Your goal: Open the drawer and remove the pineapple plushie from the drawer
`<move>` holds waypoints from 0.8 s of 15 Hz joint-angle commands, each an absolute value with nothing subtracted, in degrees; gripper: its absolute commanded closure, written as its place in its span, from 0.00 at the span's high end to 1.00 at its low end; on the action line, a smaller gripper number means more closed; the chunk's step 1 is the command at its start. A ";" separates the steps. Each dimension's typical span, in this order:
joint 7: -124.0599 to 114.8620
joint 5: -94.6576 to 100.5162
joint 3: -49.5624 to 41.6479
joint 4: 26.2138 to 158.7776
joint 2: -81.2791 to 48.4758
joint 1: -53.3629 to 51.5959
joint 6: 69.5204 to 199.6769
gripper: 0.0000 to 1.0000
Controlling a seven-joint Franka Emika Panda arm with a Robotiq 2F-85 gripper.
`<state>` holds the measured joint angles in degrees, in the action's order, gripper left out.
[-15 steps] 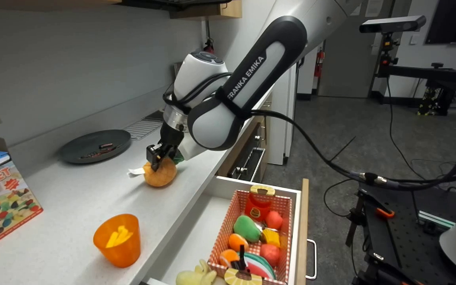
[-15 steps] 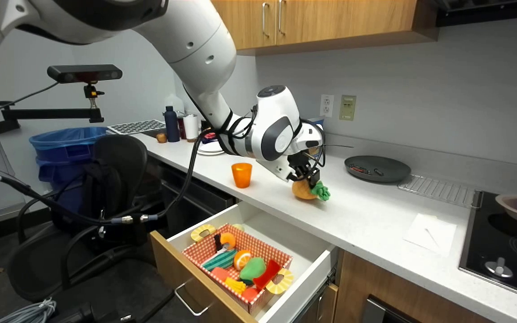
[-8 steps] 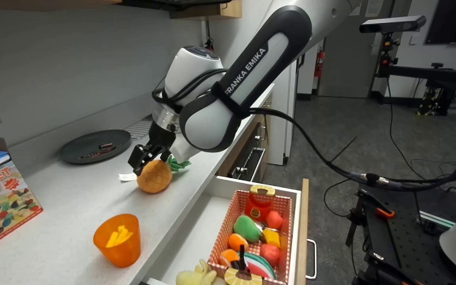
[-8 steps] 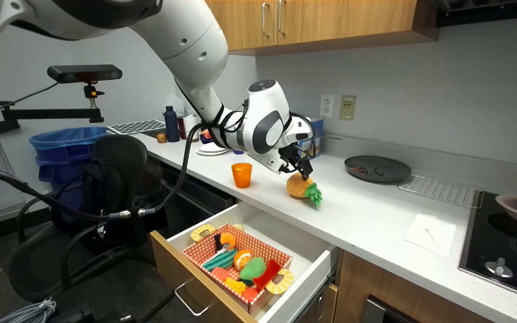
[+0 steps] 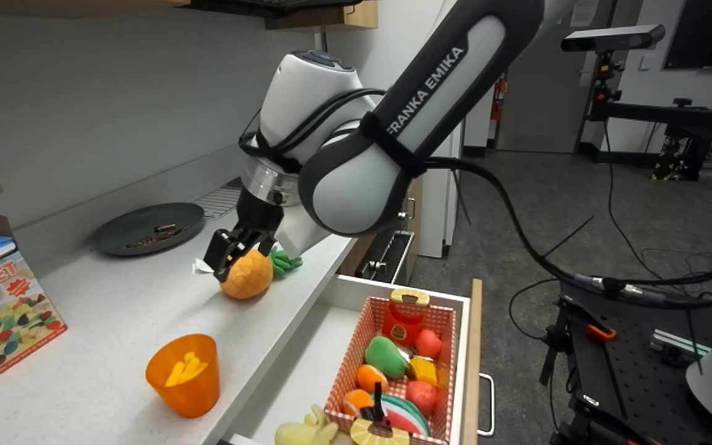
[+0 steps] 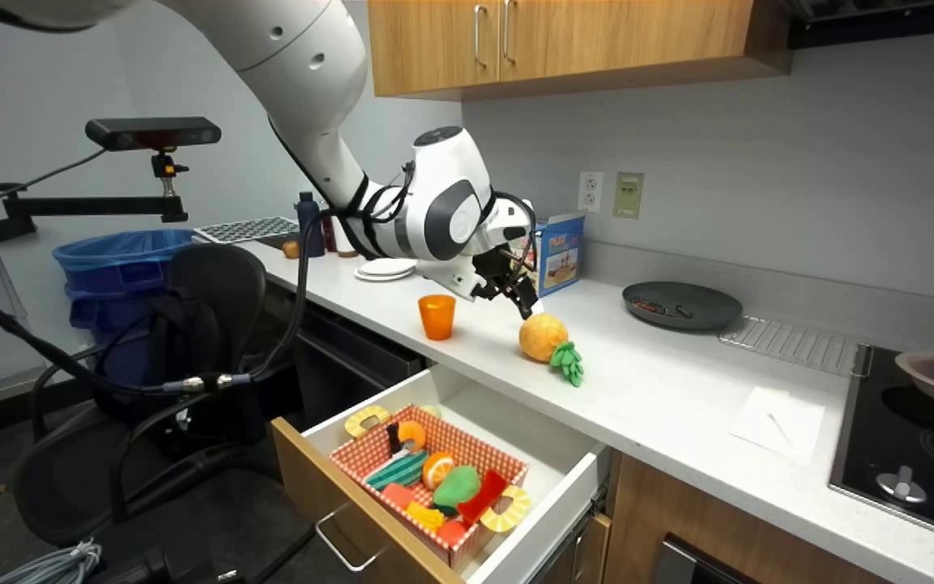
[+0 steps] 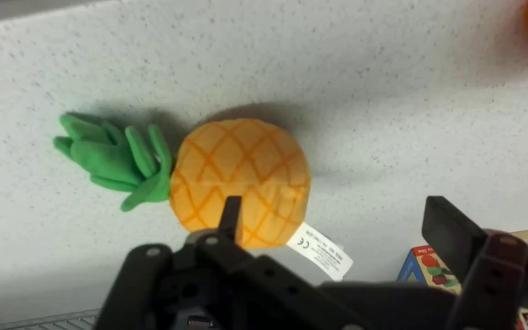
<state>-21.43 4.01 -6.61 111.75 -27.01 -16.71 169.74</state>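
Note:
The pineapple plushie point(image 7: 241, 169), a round yellow-orange body with a green leafy tuft and a white tag, lies on its side on the countertop. Both exterior views show the plushie point(image 5: 248, 277) point(image 6: 542, 337) near the counter's front edge. My gripper point(image 7: 335, 199) is open just above it, fingers wide apart. In the wrist view one finger overlaps the plushie's body and the other is over bare counter; nothing is held. Pulled out below the counter is the drawer point(image 5: 316, 346) point(image 6: 544, 397), with pale inner walls, a wood front and a silver bar handle.
Inside the drawer sits a red checkered basket point(image 5: 347, 364) of toy fruits. An orange cup point(image 5: 186, 374) point(image 6: 437, 316) stands on the counter. Behind are a dark pan point(image 6: 682, 305) and a toy set box point(image 5: 7, 309). A cooktop point(image 6: 921, 438) lies farther along.
The fingers have opened and let go of the plushie, which has rolled slightly and now rests on the counter. My gripper has risen and backed off a little from it.

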 commanded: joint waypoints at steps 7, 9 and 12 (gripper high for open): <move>-34.05 12.38 -17.25 133.39 -10.91 -28.73 166.19 1.00; -34.04 12.42 -17.07 137.44 -7.71 -28.46 165.58 1.00; -34.50 13.51 -17.40 142.55 -3.14 -28.51 164.45 1.00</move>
<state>-32.72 11.15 -16.11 136.58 -9.81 -27.51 166.50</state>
